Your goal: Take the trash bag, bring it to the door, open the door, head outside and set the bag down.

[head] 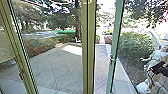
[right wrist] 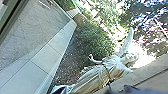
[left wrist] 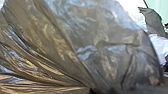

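Prob. the door step: door (head: 116, 37) looks part open. Next move needs a wide gap w/ room for the trash bag (left wrist: 100, 50), no snags. Bag's up close by L wrist, folds going in to a pinched bit. Can't tell its long way or where it points. L & R fingers (head: 155, 68): can't tell if apart or tog.

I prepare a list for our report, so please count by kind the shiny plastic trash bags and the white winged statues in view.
Dark shiny plastic trash bag: 1
White winged robed statue: 1
Total: 2
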Tool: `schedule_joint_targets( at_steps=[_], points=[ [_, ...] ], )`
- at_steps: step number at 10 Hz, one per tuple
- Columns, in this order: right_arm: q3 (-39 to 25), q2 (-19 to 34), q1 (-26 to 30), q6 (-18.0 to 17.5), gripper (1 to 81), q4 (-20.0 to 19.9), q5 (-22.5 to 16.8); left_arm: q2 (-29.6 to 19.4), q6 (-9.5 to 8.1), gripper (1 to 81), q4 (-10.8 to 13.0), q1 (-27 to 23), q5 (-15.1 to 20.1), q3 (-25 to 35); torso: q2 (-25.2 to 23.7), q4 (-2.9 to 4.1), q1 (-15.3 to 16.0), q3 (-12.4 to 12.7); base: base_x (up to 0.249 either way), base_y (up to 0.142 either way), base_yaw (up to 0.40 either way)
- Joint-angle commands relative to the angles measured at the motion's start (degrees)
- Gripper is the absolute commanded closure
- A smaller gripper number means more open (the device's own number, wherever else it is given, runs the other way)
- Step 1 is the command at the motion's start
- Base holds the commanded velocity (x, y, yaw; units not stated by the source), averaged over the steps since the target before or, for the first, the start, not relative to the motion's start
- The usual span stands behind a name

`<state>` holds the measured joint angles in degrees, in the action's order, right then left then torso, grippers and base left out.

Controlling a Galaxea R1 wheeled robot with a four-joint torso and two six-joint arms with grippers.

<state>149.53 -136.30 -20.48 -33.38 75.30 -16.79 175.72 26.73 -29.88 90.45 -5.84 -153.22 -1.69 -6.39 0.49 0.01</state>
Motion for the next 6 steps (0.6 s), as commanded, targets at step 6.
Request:
schedule_joint_targets(
  at_steps=[6],
  points=[
    [3.7, 2.5, 7.6, 0.0, 1.0, 2.4, -2.6, 0.6, -0.02, 81.1, -0.4, -2.2, 4.2, 0.0, 0.0, -3.13, 0.0, 0.0, 0.000, 0.000, 0.000]
  ],
)
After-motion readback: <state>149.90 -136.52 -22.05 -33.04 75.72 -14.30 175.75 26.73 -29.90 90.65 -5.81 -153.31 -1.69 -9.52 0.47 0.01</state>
